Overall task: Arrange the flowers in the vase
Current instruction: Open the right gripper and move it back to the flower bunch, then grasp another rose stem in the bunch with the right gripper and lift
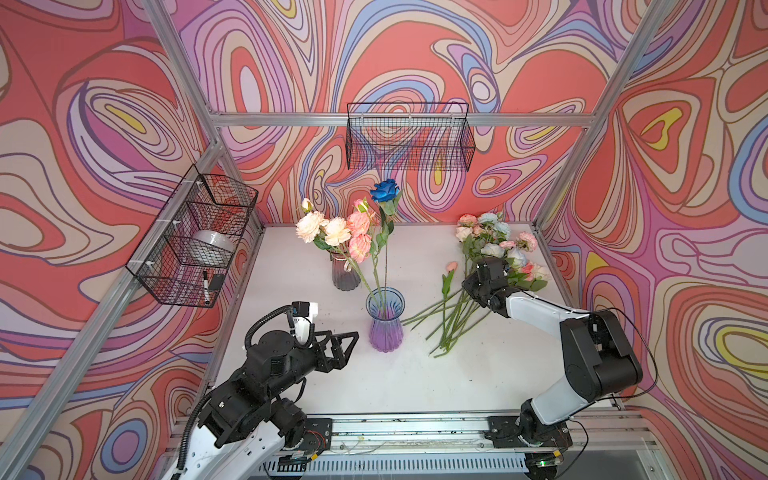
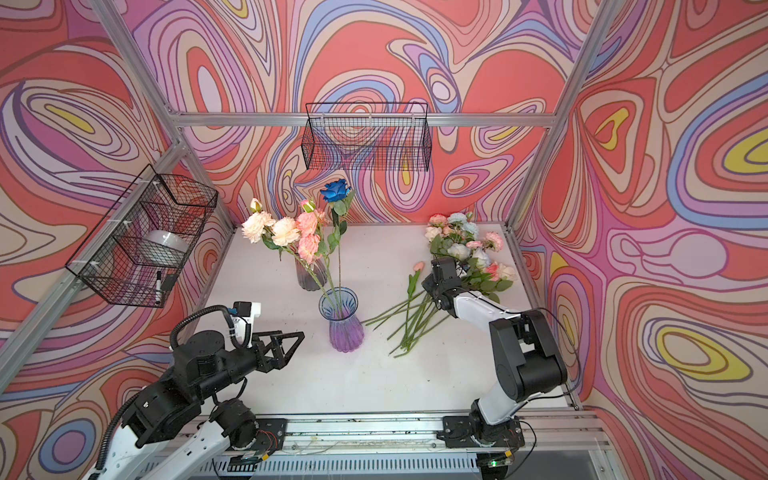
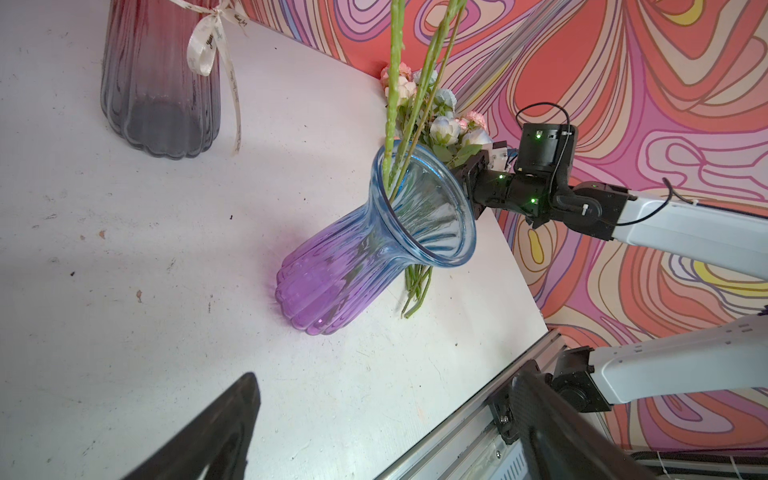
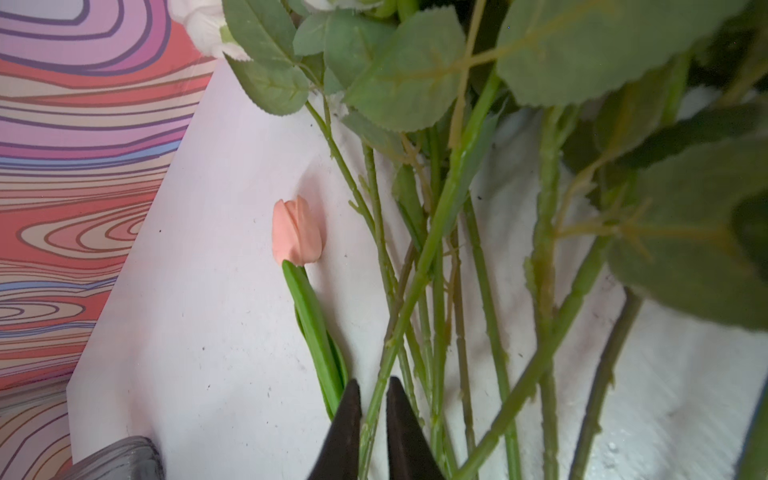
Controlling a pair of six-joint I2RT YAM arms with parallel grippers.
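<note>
Right fingers (image 4: 351,415) are clamped on one green stem (image 4: 419,266), well back from its bloom, in the pile (image 1: 492,248). The pile lies along the counter's (image 1: 436,382) right edge, blooms toward the far right corner and cut ends fanned toward the middle. Left fingers (image 3: 224,432) are spread wide with nothing in them, toward the left edge, near the vase (image 1: 385,320) but apart from it. The vase stands mid-counter and holds the blue rose (image 1: 384,190) plus a couple more stems. The grey vase (image 1: 345,276) just behind it is empty. Watch your lift: the gripped stem crosses its neighbours, so pulling up will likely drag some along or scatter the pile. The tulip's (image 4: 297,232) leaf sits just beside one finger and may come too. With a long stem, the bloom end could swing, twist in the grip, or clip the vase and tip it.
</note>
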